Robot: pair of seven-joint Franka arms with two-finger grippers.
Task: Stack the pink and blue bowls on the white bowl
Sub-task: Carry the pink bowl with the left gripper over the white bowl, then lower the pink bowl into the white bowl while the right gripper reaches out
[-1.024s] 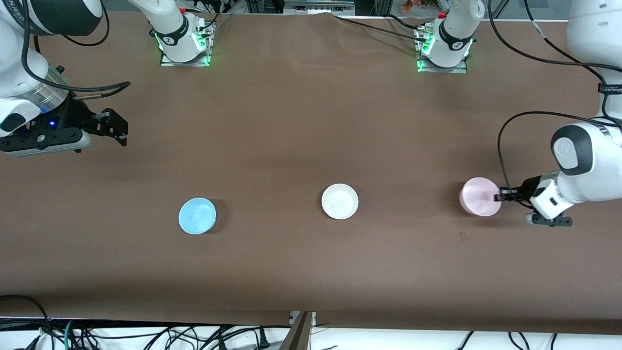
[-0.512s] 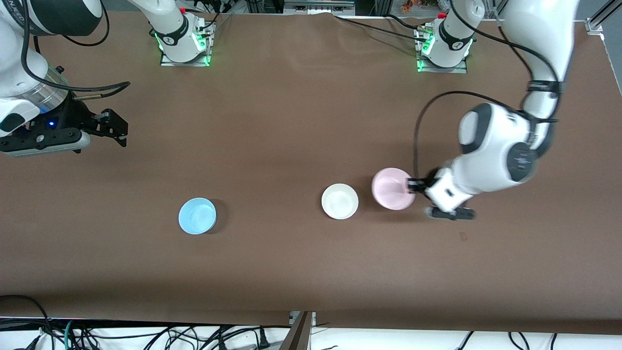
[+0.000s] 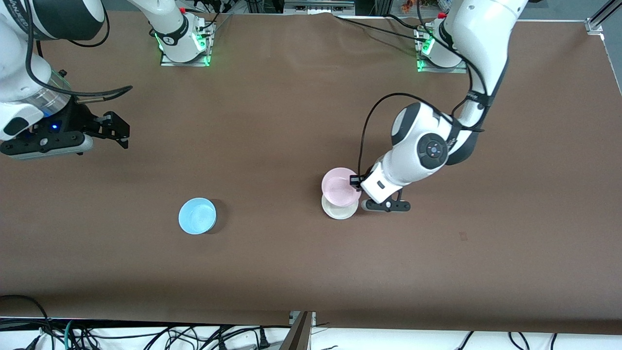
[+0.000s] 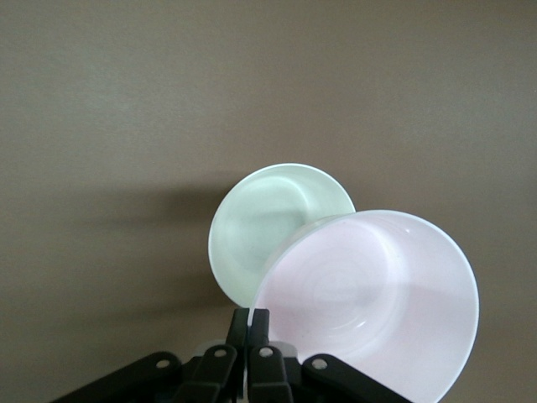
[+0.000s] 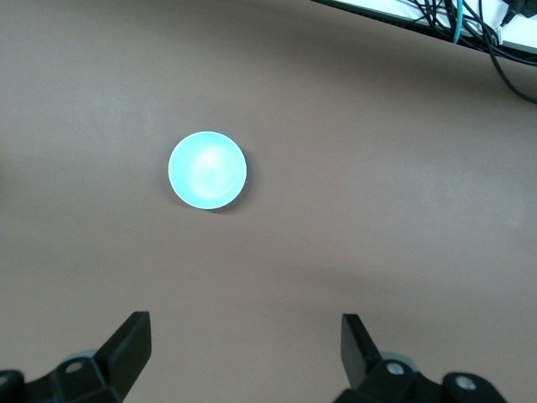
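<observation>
My left gripper (image 3: 356, 182) is shut on the rim of the pink bowl (image 3: 339, 186) and holds it in the air, partly over the white bowl (image 3: 339, 209). In the left wrist view the gripper (image 4: 251, 317) pinches the pink bowl's (image 4: 377, 302) rim, with the white bowl (image 4: 264, 227) below and partly covered. The blue bowl (image 3: 197, 216) sits on the table toward the right arm's end; it also shows in the right wrist view (image 5: 207, 170). My right gripper (image 3: 116, 131) is open and empty, waiting high over the table's right-arm end; it shows in its own view (image 5: 245, 336).
The brown table (image 3: 291, 121) carries only the three bowls. The two arm bases (image 3: 184, 41) (image 3: 440, 48) stand along its edge farthest from the front camera. Cables (image 3: 146, 335) hang below the edge nearest the front camera.
My left gripper has carried the pink bowl from the left arm's end of the table toward the middle, to over the white bowl. The right arm has barely moved.
</observation>
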